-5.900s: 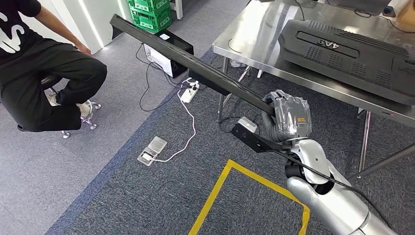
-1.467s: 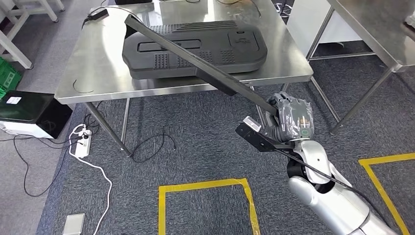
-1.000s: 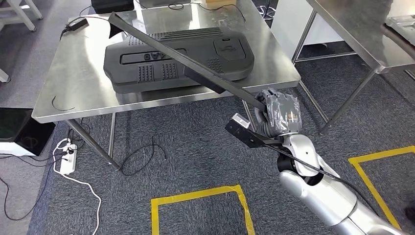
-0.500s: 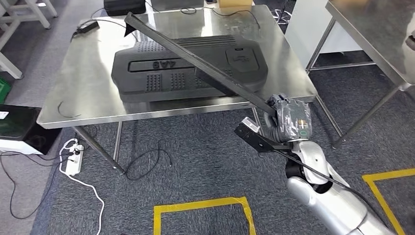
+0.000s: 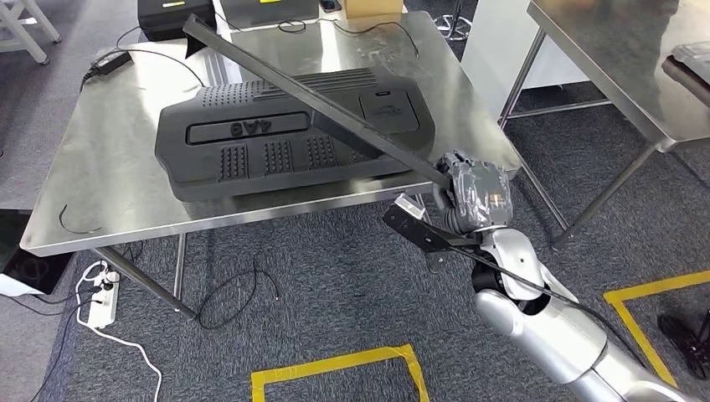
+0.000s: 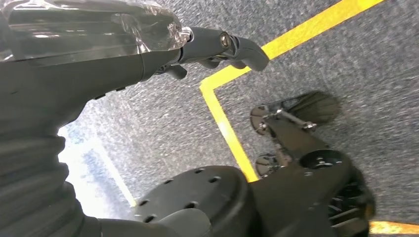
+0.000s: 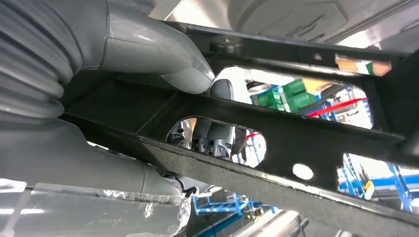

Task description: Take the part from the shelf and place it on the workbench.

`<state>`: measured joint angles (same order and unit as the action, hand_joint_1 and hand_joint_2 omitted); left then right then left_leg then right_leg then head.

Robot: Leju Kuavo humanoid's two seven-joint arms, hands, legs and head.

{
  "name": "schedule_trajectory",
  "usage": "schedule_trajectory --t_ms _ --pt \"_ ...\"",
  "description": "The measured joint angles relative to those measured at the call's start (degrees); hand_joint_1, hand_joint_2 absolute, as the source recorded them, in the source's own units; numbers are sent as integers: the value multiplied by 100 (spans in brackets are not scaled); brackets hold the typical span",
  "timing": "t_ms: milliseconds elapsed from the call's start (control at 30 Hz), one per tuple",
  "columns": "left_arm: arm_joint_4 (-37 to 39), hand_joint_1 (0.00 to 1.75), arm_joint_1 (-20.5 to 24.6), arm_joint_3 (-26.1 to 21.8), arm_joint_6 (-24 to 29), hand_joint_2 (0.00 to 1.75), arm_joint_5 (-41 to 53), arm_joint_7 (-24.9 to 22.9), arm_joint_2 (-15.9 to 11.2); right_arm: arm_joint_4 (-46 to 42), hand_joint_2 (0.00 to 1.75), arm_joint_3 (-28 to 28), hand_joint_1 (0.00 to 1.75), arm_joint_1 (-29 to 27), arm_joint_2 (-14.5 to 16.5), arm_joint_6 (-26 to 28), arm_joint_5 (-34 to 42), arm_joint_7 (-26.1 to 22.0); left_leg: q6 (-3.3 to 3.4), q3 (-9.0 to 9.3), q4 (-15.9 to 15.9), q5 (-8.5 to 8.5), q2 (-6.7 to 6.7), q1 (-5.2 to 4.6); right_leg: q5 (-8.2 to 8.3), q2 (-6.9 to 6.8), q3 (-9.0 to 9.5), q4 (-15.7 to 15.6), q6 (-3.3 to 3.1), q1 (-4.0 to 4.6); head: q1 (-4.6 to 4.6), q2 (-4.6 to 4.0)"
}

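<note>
Head view: a long black bar (image 5: 310,96) is being gripped at its near end by the right hand (image 5: 473,194) and held slanting above the tabletop (image 5: 109,159), over a black panel (image 5: 285,138), while the left hand (image 6: 217,44), curled, is holding nothing.

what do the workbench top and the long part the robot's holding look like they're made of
Workbench: looks like brushed stainless steel, silvery with soft glare and blurred reflections. Long part, held in the right hand: matte black, likely moulded plastic or a composite; the right wrist view shows a rough, fibrous cut edge and punched holes. I cannot tell for sure.
</note>
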<state>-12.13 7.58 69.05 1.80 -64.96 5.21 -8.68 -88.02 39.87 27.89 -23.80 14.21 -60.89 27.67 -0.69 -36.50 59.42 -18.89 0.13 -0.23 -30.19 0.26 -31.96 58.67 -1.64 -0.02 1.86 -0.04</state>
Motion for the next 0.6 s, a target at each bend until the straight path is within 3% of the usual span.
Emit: schedule_trajectory --t_ms 100,133,200,233,267,300,367,400,433,533,600 --pt "0 0 -1 0 2 175 0 8 0 8 175 0 175 14 7 14 9 -10 73 147 -120 52 2 54 -138 -6 -51 191 90 -6 -31 0" --pt "0 0 5 0 2 175 0 9 0 9 175 -1 175 19 6 18 12 -11 93 192 -152 47 1 65 -248 -7 -197 463 112 -18 -68 0" --pt "0 0 14 0 3 175 0 10 0 14 175 1 175 18 6 23 17 -12 120 257 -164 -5 -4 64 -471 -7 -675 1211 147 -40 -156 1" --pt "0 0 12 0 4 175 0 10 0 20 175 1 175 9 6 24 20 -11 122 293 -162 -44 -7 64 -481 -8 -893 1478 162 -53 -186 1" --pt "0 0 9 0 4 175 0 10 0 28 175 2 175 0 6 24 20 -10 115 338 -157 -90 -10 66 -376 -8 -1023 1553 176 -67 -215 0" --pt "0 0 7 0 4 175 0 10 0 36 175 2 175 -5 6 24 21 -10 102 395 -149 -142 -14 71 -151 -10 -1039 1395 188 -80 -235 1" --pt "0 0 10 0 4 175 0 10 0 50 175 2 175 -5 7 23 21 -11 54 511 -127 -271 -19 79 384 -23 -830 678 199 -93 -283 0" --pt "0 0 19 0 4 175 1 10 0 54 175 4 175 0 7 25 22 -12 21 547 -110 -334 -21 77 522 -28 -706 350 190 -85 -301 0" --pt "0 0 28 0 4 175 1 10 0 58 175 5 175 3 8 27 23 -11 -13 566 -107 -381 -22 75 559 -31 -625 162 171 -75 -312 -1" --pt "0 0 45 0 4 175 3 10 0 64 175 8 175 10 10 31 24 -9 -114 618 -133 -472 -8 79 430 -8 -544 89 60 -49 -287 0" --pt "0 0 54 0 4 175 9 13 0 62 175 7 175 22 10 32 21 -9 -179 600 59 -586 2 85 367 -2 -440 51 -19 -57 -248 0"
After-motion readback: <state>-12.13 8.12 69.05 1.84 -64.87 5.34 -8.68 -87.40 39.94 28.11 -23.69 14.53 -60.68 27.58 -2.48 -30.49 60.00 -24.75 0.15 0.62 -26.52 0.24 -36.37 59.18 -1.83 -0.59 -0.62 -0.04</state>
